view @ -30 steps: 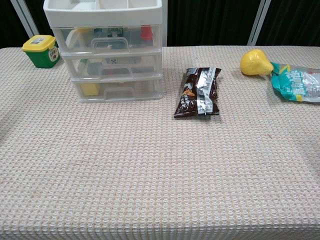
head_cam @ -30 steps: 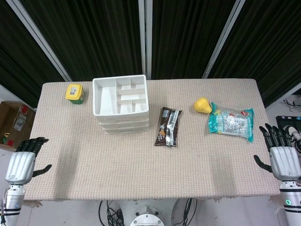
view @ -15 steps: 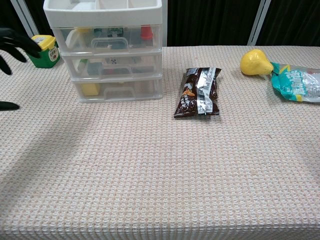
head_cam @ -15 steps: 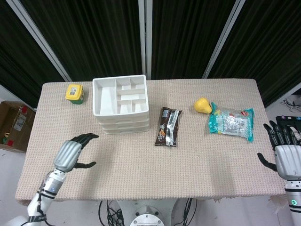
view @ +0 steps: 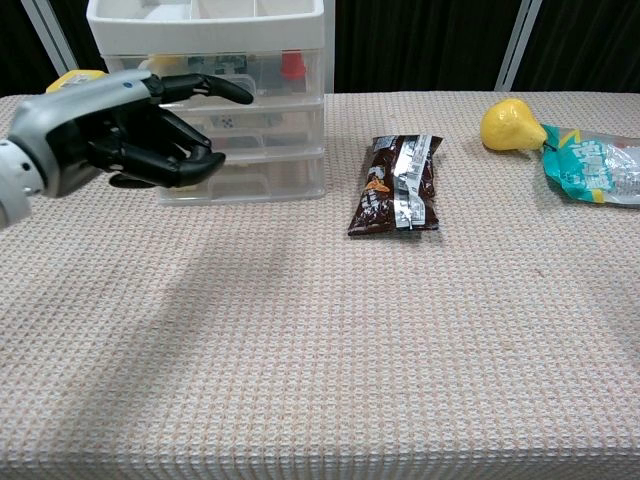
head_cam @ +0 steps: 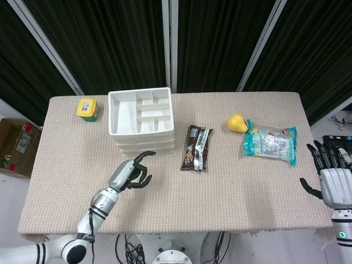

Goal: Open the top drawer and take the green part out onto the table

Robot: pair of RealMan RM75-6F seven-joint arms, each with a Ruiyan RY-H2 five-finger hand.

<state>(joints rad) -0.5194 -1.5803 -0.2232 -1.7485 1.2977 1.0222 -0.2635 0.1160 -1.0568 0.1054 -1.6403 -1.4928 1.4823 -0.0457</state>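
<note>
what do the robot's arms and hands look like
Each hand, the left hand and the right hand, has a silver-grey back and black fingers. The left forearm is silver with black bands, turning white and black-striped near the base. A small green light shows at the right wrist.
</note>
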